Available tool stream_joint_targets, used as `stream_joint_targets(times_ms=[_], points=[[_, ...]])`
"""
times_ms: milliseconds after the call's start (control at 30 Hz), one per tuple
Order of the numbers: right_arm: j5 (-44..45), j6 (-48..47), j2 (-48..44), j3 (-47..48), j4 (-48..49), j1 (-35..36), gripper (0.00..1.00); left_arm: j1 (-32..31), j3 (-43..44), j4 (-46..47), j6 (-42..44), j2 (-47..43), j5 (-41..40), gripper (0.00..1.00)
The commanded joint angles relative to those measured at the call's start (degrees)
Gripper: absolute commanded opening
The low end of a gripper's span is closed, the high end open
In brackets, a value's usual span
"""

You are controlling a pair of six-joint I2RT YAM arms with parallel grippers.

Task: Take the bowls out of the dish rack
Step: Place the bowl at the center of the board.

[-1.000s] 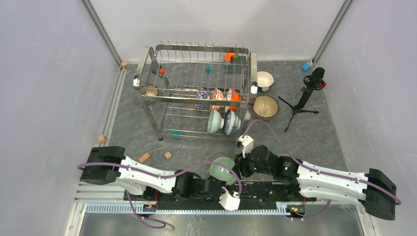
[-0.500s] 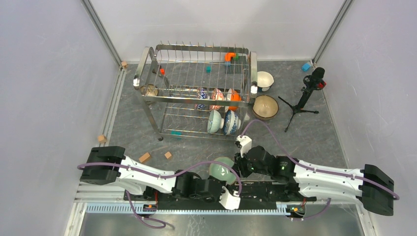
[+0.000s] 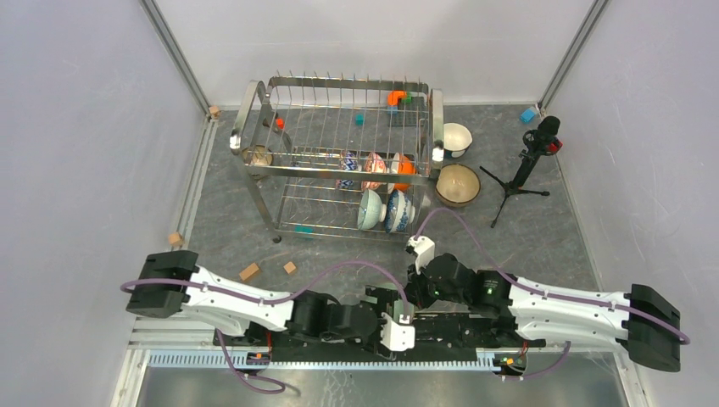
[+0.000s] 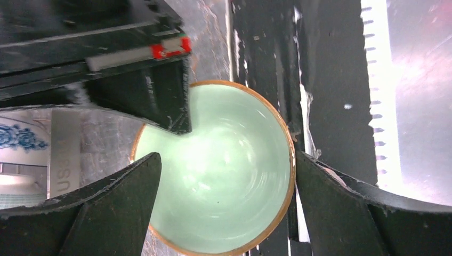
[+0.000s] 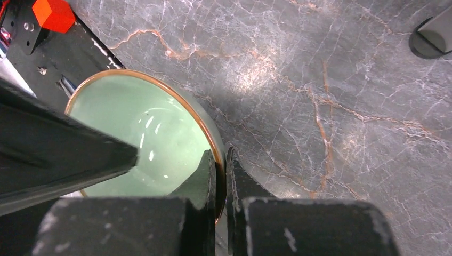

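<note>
A pale green bowl (image 4: 224, 181) with a copper rim sits low at the table's near edge. My left gripper (image 4: 228, 160) hangs open over it, one finger on each side, clear of the rim. My right gripper (image 5: 221, 165) is shut on the bowl's (image 5: 138, 133) rim, one finger inside and one outside. From above, my left gripper (image 3: 383, 298) covers this bowl and my right gripper (image 3: 413, 288) is beside it. The dish rack (image 3: 254, 102) holds several bowls upright: orange (image 3: 404, 170), pink (image 3: 374, 170), teal-and-white (image 3: 369, 209), blue-patterned (image 3: 398, 212).
A white bowl (image 3: 456, 138) and a tan bowl (image 3: 458, 184) stand on the table right of the rack. A microphone on a tripod (image 3: 521, 170) stands at the right. Wooden blocks (image 3: 249, 271) lie front left. A red block (image 5: 52, 13) lies by the arm bases.
My left gripper let go of the green bowl, opened wide and rose over it. My right gripper closed onto the bowl's rim.
</note>
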Motion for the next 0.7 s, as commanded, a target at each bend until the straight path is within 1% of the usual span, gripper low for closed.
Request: stream_joint_targets(times_ms=[0,167,233,267,333,400,433,467,500,533,567,600,667], points=[[1.3,0.2,-2.8,1.3,2.3,0.1,0.0,-0.3,0.6,4.5,-6.2,-6.4,-3.4,1.0],[3.5,-0.9,-4.7,0.7,-0.2,0.1,0.0,-0.3,0.6,2.2,-12.5,-12.7,-10.6,1.0],[5.0,-1.4,-5.8,0.4,-1.5,0.1,0.0,-0.3,0.6,-0.1,-18.3,-14.5,-14.6,1.0],[5.9,-1.6,-6.3,0.2,-2.1,0.1,0.0,-0.1,0.8,-2.8,-21.1,-15.2,-15.4,1.0],[7.0,-1.9,-7.3,-0.1,-3.0,0.1,0.0,0.1,0.4,-4.6,-25.6,-16.1,-13.3,1.0],[8.2,-2.2,-8.2,-0.3,-4.0,0.1,0.0,0.2,-1.6,-2.6,-31.7,-17.1,-12.2,1.0],[8.6,-2.2,-8.6,-0.4,-4.2,0.1,0.0,0.1,-2.7,-1.5,-34.9,-17.5,-13.4,1.0],[9.2,-2.2,-9.1,-0.7,-4.3,0.1,0.0,0.2,-3.5,0.0,-39.8,-17.8,-16.0,1.0],[9.6,-2.1,-9.6,-0.9,-4.3,0.1,0.0,0.3,-3.8,-0.4,-45.2,-17.9,-19.1,1.0],[10.2,-2.0,-9.8,-1.0,-4.4,0.0,0.0,0.7,-3.7,-2.4,-50.3,-17.8,-22.9,1.0],[10.7,-1.8,-10.0,-1.3,-4.3,0.0,0.0,1.3,-3.6,-4.6,-56.6,-17.8,-24.9,1.0],[11.2,-1.5,-10.1,-1.6,-4.3,0.1,0.0,2.3,-3.6,-6.8,-62.1,-17.9,-26.0,0.99],[12.1,-0.8,-10.0,-2.3,-3.6,0.1,0.0,4.2,-4.3,-10.2,-74.7,-17.6,-26.6,0.93]])
